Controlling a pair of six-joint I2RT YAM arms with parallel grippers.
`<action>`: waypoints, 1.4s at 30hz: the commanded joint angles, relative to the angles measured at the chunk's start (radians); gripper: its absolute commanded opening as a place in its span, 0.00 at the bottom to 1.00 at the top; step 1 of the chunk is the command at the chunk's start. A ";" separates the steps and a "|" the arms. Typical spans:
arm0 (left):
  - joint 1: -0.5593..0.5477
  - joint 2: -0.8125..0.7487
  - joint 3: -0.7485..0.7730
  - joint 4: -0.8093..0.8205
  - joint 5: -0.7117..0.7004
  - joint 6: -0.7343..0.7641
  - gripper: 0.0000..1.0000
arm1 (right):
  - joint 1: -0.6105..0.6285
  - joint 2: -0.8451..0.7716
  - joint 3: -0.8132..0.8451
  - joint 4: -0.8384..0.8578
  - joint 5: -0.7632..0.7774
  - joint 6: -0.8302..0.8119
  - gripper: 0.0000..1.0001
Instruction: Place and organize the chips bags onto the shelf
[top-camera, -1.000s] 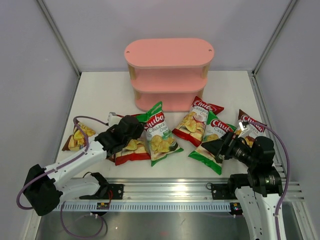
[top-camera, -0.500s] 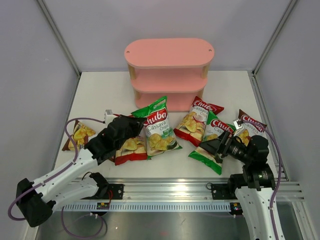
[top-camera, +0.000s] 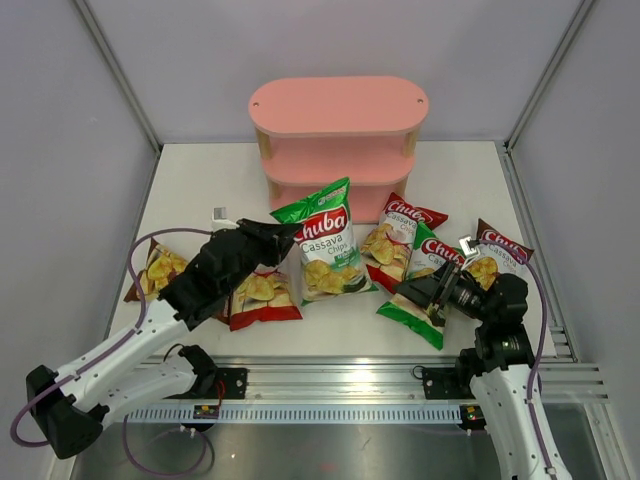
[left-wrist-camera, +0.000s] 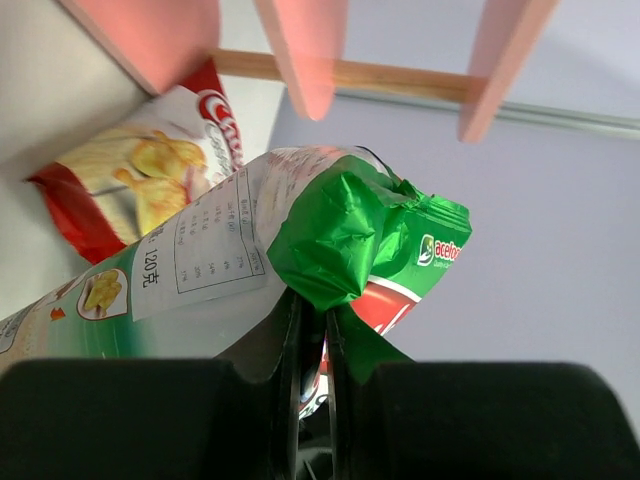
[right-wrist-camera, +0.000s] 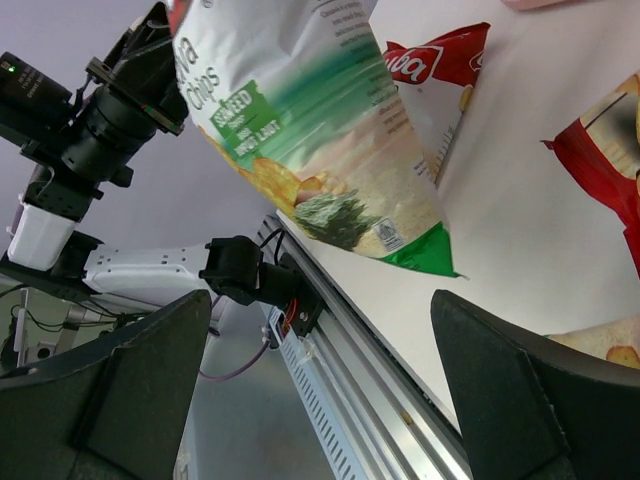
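Fingers of the left gripper (top-camera: 277, 238) are pinched tight on the crimped side seam of a green chips bag (top-camera: 326, 243), which hangs lifted off the table (top-camera: 200, 180) just in front of the pink shelf (top-camera: 338, 105). In the left wrist view the shelf's boards stand close beyond the bag's crumpled corner. None of the shelf's tiers that show holds a bag.

Under the left arm a red bag (top-camera: 262, 296) lies flat, and a brown bag (top-camera: 155, 270) sits near the table's left edge. To the right of the held bag lie a second red bag (top-camera: 395, 238), a second green bag (top-camera: 425, 272) and, farthest right, a second brown bag (top-camera: 497, 255), the three overlapping at their edges.

The right gripper (top-camera: 415, 293) is spread wide with nothing between its fingers. It hangs well above the second green bag, clear of it.
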 joint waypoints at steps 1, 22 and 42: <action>-0.005 -0.015 0.097 0.141 0.092 -0.012 0.00 | 0.014 0.045 0.004 0.164 -0.042 0.002 0.99; -0.108 -0.035 0.176 0.261 0.204 0.002 0.00 | 0.316 0.141 0.202 0.129 0.041 -0.278 0.95; -0.217 -0.014 0.206 0.250 0.138 0.006 0.00 | 0.422 0.242 0.282 0.173 0.271 -0.472 0.99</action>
